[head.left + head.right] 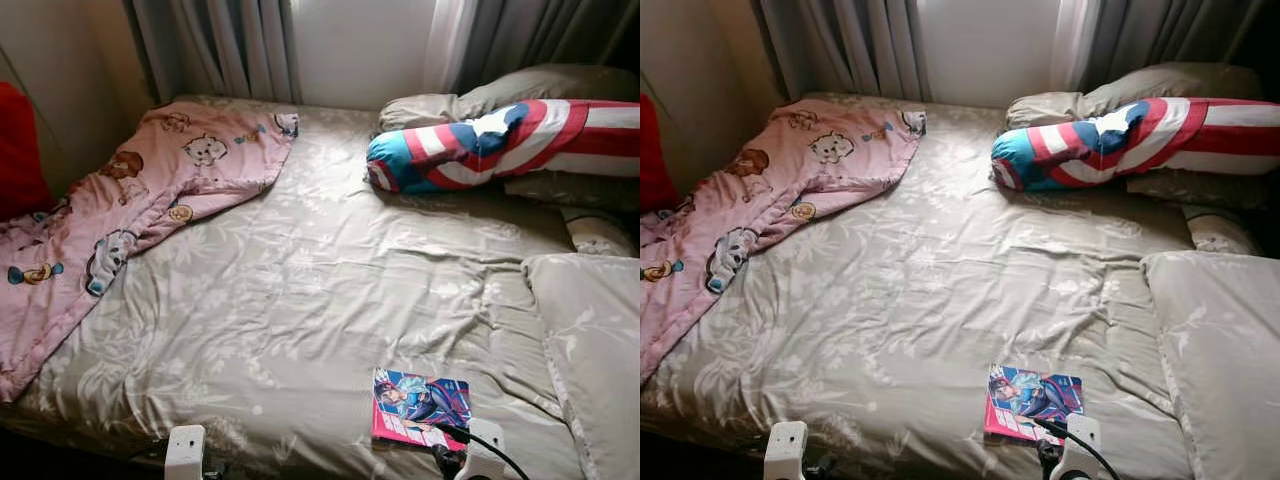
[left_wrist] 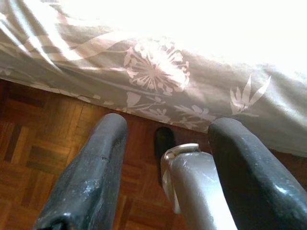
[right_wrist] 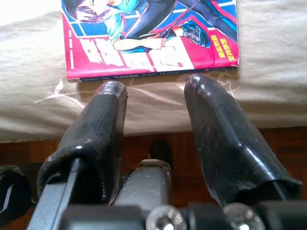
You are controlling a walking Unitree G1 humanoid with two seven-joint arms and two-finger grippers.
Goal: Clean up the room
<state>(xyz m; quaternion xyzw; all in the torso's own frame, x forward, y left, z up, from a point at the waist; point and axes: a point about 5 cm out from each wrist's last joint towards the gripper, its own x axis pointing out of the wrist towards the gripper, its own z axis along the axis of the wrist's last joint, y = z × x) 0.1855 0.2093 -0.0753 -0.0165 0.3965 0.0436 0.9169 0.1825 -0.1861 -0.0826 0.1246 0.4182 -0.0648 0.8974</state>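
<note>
Comic book (image 1: 420, 408) lies flat near the foot edge of the bed (image 1: 330, 290), cover up, toward my right side. That bed takes up most of what I see, spread with a grey flowered sheet. A pink blanket (image 1: 120, 210) with cartoon animals trails across its far left corner and down the left side. A long red, white and blue striped cushion (image 1: 500, 140) lies by the grey pillows (image 1: 1140, 95) at the far right, and another grey pillow (image 1: 590, 350) sits along the right edge. My right gripper (image 3: 153, 88) hangs just short of the comic book's near edge, fingers (image 3: 218, 139) spread apart and holding nothing, not touching it. My left gripper (image 2: 165, 139) is low beside the bed's edge over the wooden floor (image 2: 33, 139), fingers (image 2: 91, 177) also parted and empty.
</note>
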